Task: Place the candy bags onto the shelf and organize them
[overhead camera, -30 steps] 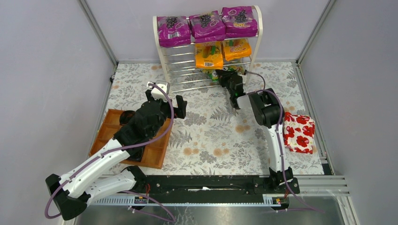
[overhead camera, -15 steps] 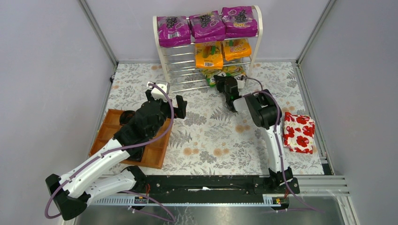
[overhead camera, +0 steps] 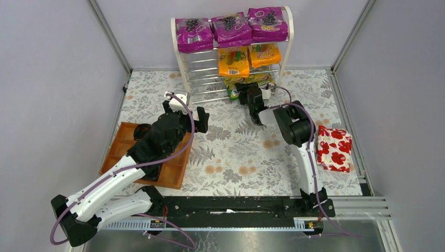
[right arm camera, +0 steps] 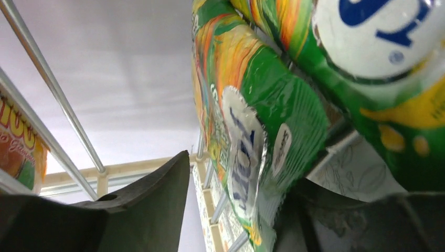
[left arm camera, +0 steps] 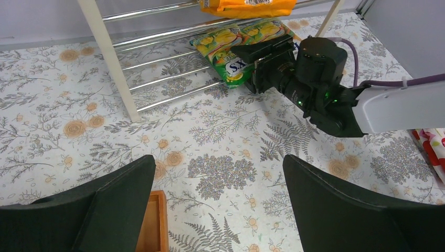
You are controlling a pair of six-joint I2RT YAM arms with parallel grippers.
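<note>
Right gripper (overhead camera: 243,92) reaches the lowest rods of the shelf (overhead camera: 177,55), jaws parted around the near edge of a green-yellow bag (left arm camera: 224,43) lying directly ahead. The left gripper (left arm camera: 219,160) hangs wide open, well apart.

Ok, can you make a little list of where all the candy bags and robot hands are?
Shelf top tier: three purple bags
Next tier: two orange bags
Lower rods: two green-yellow bags
Right end effector: at the green-yellow bags, one between its jaws
Left end effector: open, empty
Table: red flowered bag
</note>
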